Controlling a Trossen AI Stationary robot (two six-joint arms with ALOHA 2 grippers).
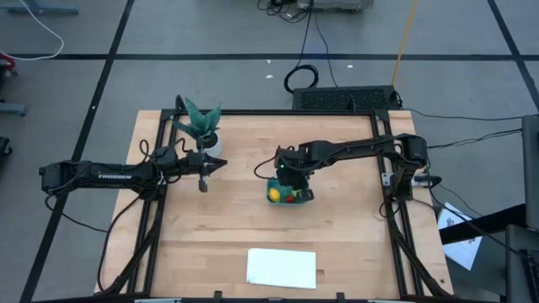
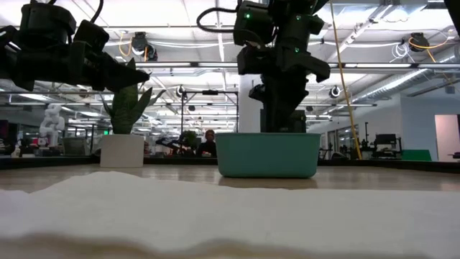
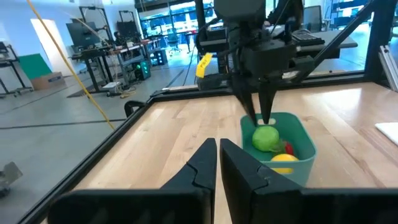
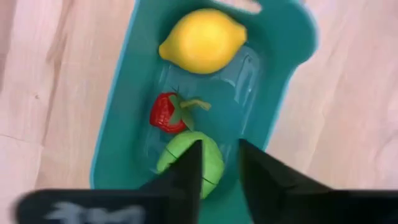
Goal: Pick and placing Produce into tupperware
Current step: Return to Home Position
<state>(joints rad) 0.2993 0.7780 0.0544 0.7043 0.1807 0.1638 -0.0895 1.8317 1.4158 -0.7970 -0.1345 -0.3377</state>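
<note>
Right gripper [image 4: 219, 152] part-open, empty, directly over green ball [image 4: 177, 158] in teal tupperware [image 4: 124, 93], strawberry [image 4: 165, 113] and lemon [image 4: 202, 40] toward 9 o'clock, left gripper [image 3: 217, 158] closed, empty, farther toward 9 o'clock.

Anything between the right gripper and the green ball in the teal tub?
Nothing visible. The right gripper hangs open over the round green toy ball in the shallow teal-blue plastic tub. The yellow toy lemon and red toy strawberry lie beside the ball, not in between. The left gripper waits shut, by the potted plant.
</note>
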